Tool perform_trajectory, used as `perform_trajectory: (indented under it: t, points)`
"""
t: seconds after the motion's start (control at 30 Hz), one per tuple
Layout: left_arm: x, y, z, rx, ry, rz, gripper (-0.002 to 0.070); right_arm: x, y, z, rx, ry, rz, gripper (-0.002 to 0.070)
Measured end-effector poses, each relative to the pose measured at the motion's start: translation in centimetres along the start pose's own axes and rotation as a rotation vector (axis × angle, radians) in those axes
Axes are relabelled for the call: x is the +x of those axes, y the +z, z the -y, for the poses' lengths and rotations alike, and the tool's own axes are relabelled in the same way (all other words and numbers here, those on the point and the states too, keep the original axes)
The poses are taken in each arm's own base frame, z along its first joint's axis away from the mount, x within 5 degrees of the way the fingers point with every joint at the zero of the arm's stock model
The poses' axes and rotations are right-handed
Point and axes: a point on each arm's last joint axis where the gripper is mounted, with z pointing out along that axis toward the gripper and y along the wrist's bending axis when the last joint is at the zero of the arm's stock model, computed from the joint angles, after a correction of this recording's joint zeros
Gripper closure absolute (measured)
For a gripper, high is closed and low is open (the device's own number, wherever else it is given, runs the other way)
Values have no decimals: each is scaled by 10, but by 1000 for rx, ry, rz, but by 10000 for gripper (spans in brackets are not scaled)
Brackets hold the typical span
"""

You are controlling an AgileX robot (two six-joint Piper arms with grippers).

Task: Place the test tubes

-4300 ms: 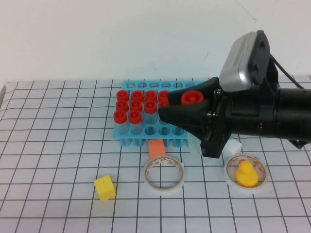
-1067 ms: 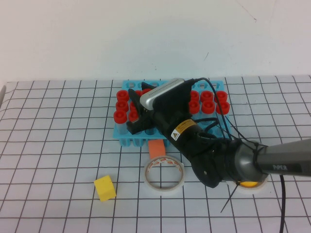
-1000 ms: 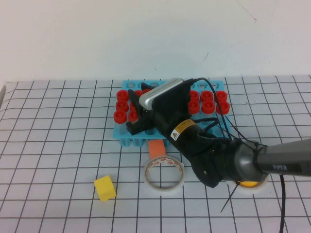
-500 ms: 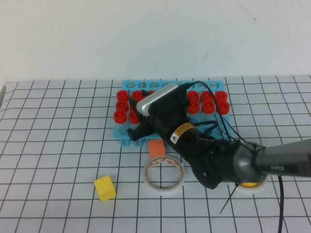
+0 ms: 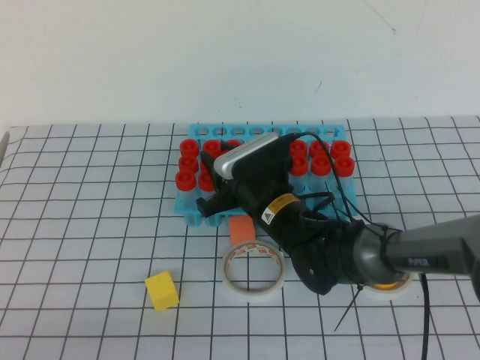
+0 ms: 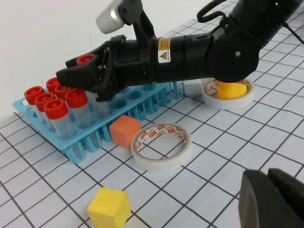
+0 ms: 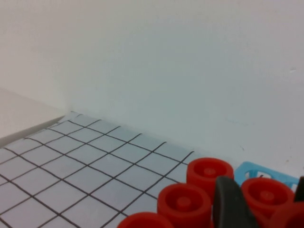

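The right gripper [image 6: 80,72] reaches over the blue rack [image 5: 184,211], pinching a red-capped test tube [image 6: 85,59] above the holes, seemingly so it can drop straight in. The left gripper [image 6: 271,198], pressed together, hangs well apart above the desk [image 6: 57,185].

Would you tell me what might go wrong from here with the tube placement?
The right gripper, shut on a test tube over the rack, sits close beside seated tubes; lowering could knock their caps or miss the hole. Its arm hangs low above the tape roll and might drag it. The left gripper, shut, hovers apart from the rack.
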Motion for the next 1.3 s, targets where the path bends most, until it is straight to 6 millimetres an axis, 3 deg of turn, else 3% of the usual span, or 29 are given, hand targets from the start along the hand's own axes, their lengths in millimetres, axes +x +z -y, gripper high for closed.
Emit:
perform_trajectory:
  t: [0.43, 0.6, 0.77, 0.97, 1.03, 1.2, 1.3]
  points:
    - [0, 0, 0, 0, -2, 0, 676, 3, 0, 0, 1, 5, -29, 407]
    - [0, 0, 0, 0, 0, 0, 676, 3, 0, 0, 2, 6, -30, 311]
    - [0, 0, 0, 0, 0, 0, 676, 1, 0, 0, 4, 8, -26, 276]
    - [0, 0, 0, 0, 0, 0, 676, -45, -5, 2, 5, 15, 67, 279]
    - [0, 0, 0, 0, 0, 0, 676, -64, -12, 2, 6, 18, 99, 316]
    - [0, 0, 0, 0, 0, 0, 676, -119, -48, 6, 7, 26, 173, 582]
    - [0, 0, 0, 0, 0, 0, 676, -148, -79, 9, 7, 31, 199, 647]
